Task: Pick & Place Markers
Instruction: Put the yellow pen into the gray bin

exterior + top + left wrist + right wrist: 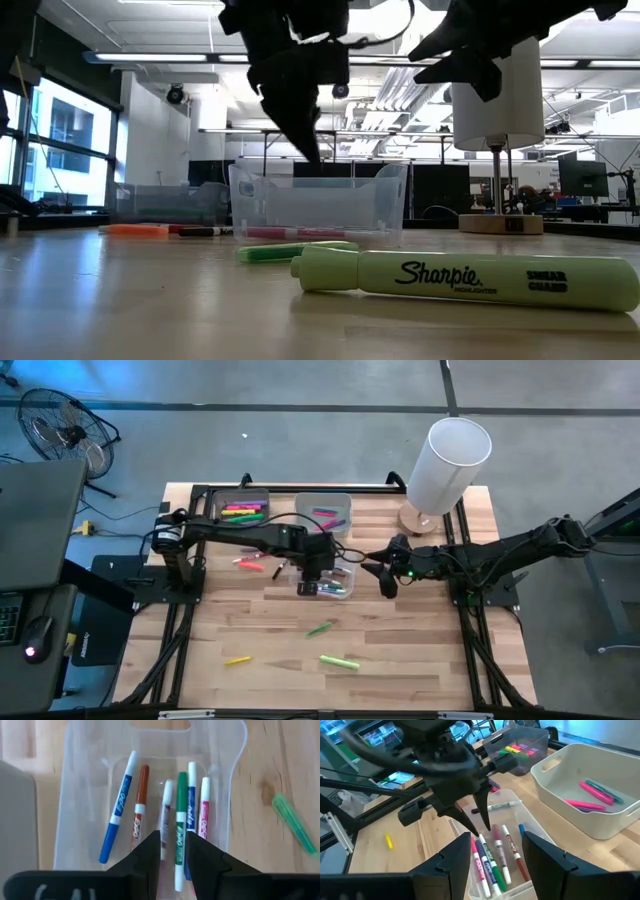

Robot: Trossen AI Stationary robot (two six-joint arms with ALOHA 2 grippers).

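The wooden table [400, 650] carries a clear bin [338, 582] near its middle. Behind that bin sit a grey bin [243, 510] and a white bin [323, 512], each with markers inside. The left gripper [172, 851] hangs right over the clear bin, fingers slightly parted around a green marker [180, 820] lying among others. The right gripper [385, 575] waits just beside the bin, partly open, empty. Loose highlighters [339, 661] lie in front.

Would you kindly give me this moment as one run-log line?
left gripper: open, above clear bin, green marker in the gap | right gripper: open, waiting beside bin | highlighters on table
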